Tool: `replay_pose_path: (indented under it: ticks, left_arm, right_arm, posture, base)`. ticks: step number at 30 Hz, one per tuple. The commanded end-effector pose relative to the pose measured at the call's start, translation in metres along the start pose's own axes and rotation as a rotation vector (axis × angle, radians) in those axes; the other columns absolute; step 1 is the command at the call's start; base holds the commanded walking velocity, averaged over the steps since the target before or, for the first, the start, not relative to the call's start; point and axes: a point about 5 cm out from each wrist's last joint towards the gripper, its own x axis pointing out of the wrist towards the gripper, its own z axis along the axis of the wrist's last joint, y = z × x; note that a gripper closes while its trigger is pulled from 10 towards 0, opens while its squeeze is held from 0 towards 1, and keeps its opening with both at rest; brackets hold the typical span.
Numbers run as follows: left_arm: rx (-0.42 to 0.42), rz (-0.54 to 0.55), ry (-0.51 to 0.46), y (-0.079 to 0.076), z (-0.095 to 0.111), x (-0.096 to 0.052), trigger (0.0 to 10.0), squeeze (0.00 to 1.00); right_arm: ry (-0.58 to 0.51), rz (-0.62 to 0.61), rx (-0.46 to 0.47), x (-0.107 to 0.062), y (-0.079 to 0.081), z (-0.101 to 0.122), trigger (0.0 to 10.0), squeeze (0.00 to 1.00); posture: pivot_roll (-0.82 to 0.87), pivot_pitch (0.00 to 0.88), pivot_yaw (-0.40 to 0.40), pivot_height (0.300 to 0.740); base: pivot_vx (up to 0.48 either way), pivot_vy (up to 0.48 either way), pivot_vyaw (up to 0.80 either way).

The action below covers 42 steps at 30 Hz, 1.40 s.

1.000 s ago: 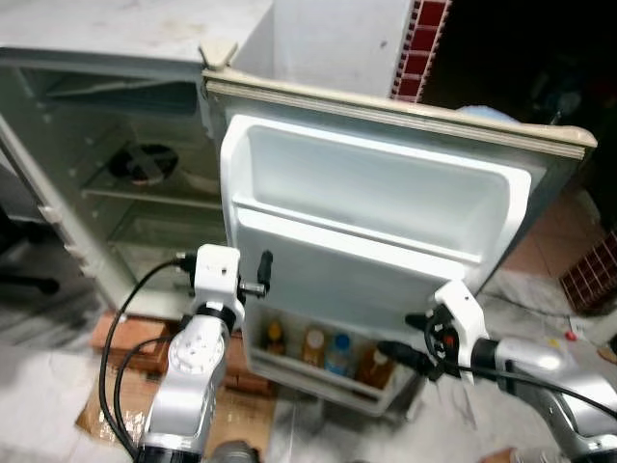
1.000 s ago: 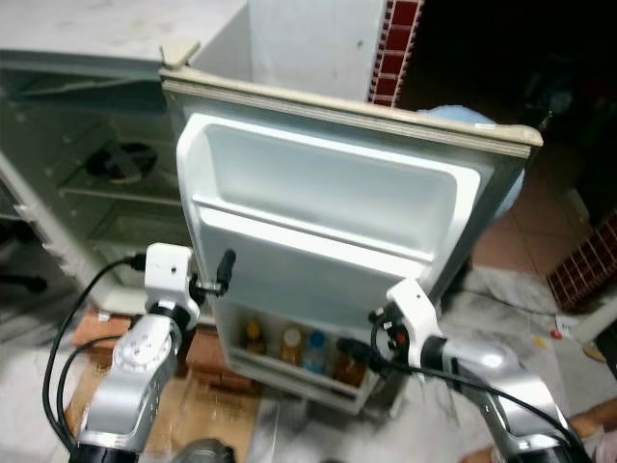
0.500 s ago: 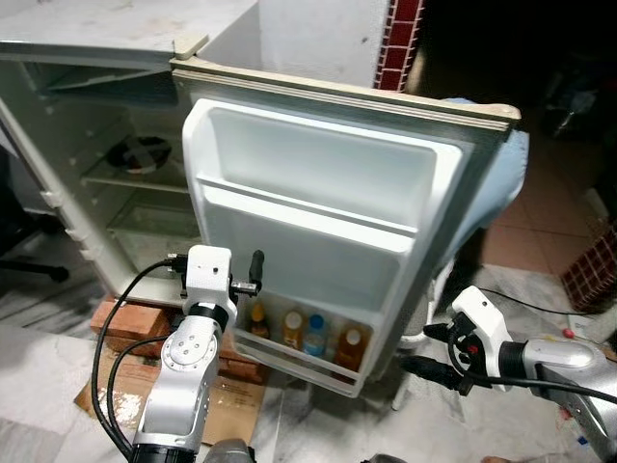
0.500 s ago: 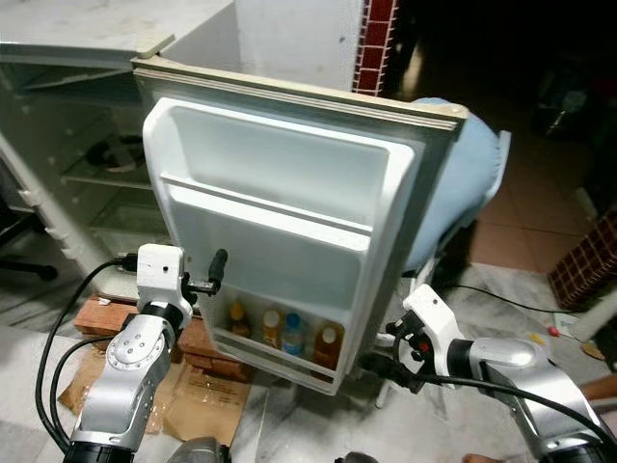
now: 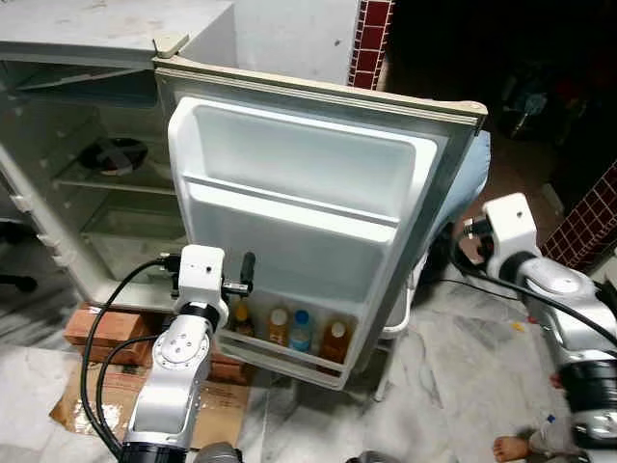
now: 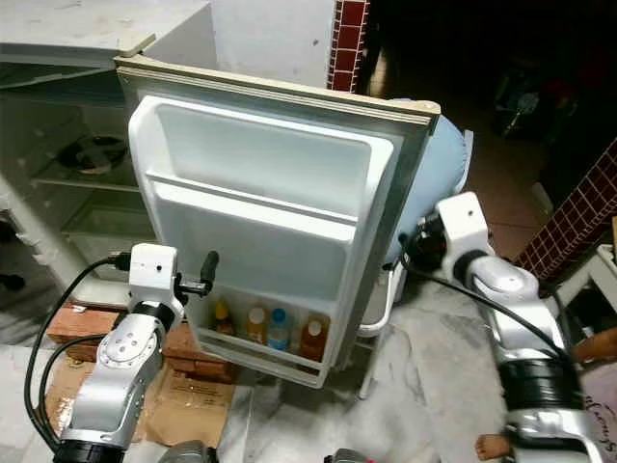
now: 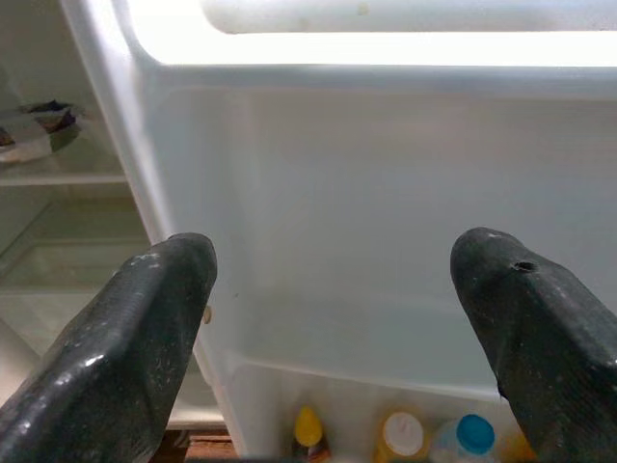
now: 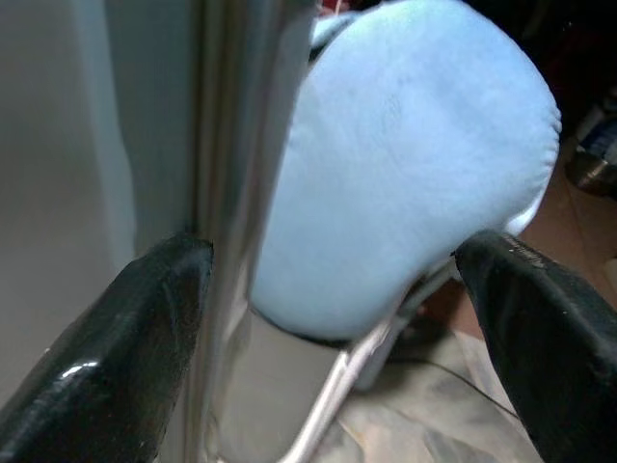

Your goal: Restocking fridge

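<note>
The white fridge door (image 5: pixel 308 183) stands swung open, its inner shelves facing me. Several bottles (image 5: pixel 289 330) with yellow, orange and blue caps stand in its bottom rack (image 7: pixel 405 436). My left gripper (image 5: pixel 247 274) is open, close in front of the door's lower hinge-side edge, with nothing between its fingers (image 7: pixel 145 328). My right gripper (image 6: pixel 415 247) is open beside the door's free edge. In the right wrist view one of its fingers (image 8: pixel 125 318) lies against that edge (image 8: pixel 227 193), and a pale blue cushion (image 8: pixel 405 164) sits beyond.
The fridge body (image 5: pixel 58 222) is open at left, with a plate (image 5: pixel 111 154) on a glass shelf. It rests on red bricks (image 5: pixel 96 323) over cardboard (image 5: pixel 87 405). A blue padded chair (image 6: pixel 436 169) stands behind the door. A person's bare foot (image 5: pixel 511 449) shows at lower right.
My right gripper has risen from low by the door's bottom corner to beside its free edge. The camera has shifted right. The left gripper stays by the door.
</note>
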Motion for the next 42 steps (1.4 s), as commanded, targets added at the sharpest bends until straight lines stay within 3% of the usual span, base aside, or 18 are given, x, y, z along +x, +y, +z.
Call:
replay_pose_path:
  ticks: [1,4,34,35,36,37,42]
  left_arm:
    - [0.007,0.002,0.002,-0.001,0.002,0.003,10.0,0.00]
    - [-0.001,0.007,0.006,-0.001,0.002,0.003,10.0,0.00]
    - [-0.001,0.007,0.006,-0.001,0.002,0.003,10.0,0.00]
    - [-0.003,0.009,0.008,-0.001,0.002,0.004,10.0,0.00]
    - [-0.162,0.112,0.157,0.005,-0.012,0.006,10.0,0.00]
    - [-0.204,0.133,0.257,0.005,-0.022,0.005,10.0,0.00]
    - [-0.168,0.076,0.312,-0.001,-0.030,0.002,10.0,0.00]
  right_arm:
    - [-0.048,-0.069,0.057,0.003,-0.003,0.007,10.0,0.00]
    - [-0.084,-0.079,0.102,0.006,0.004,0.011,10.0,0.00]
    - [-0.084,-0.079,0.102,0.006,0.004,0.011,10.0,0.00]
    - [-0.093,-0.091,0.121,0.008,0.007,0.011,10.0,0.00]
    - [-0.205,-0.083,0.213,0.031,0.048,0.036,10.0,0.00]
    - [-0.255,-0.069,0.252,0.041,0.071,0.052,10.0,0.00]
    - [-0.274,-0.035,0.254,0.047,0.083,0.061,10.0,0.00]
  posture:
    - [0.03,0.000,-0.022,0.740]
    - [0.03,0.000,-0.021,0.740]
    - [0.03,0.000,-0.021,0.740]
    - [0.03,0.000,-0.021,0.740]
    - [0.03,0.000,-0.018,0.740]
    - [0.03,0.000,-0.018,0.740]
    - [0.05,0.000,-0.024,0.740]
  base:
    - [0.000,-0.322,0.00]
    - [0.000,-0.326,0.00]
    - [0.000,-0.330,0.00]
    - [0.000,-0.412,0.00]
    - [0.000,0.000,0.75]
    - [0.000,0.000,0.74]
    - [0.000,0.000,0.75]
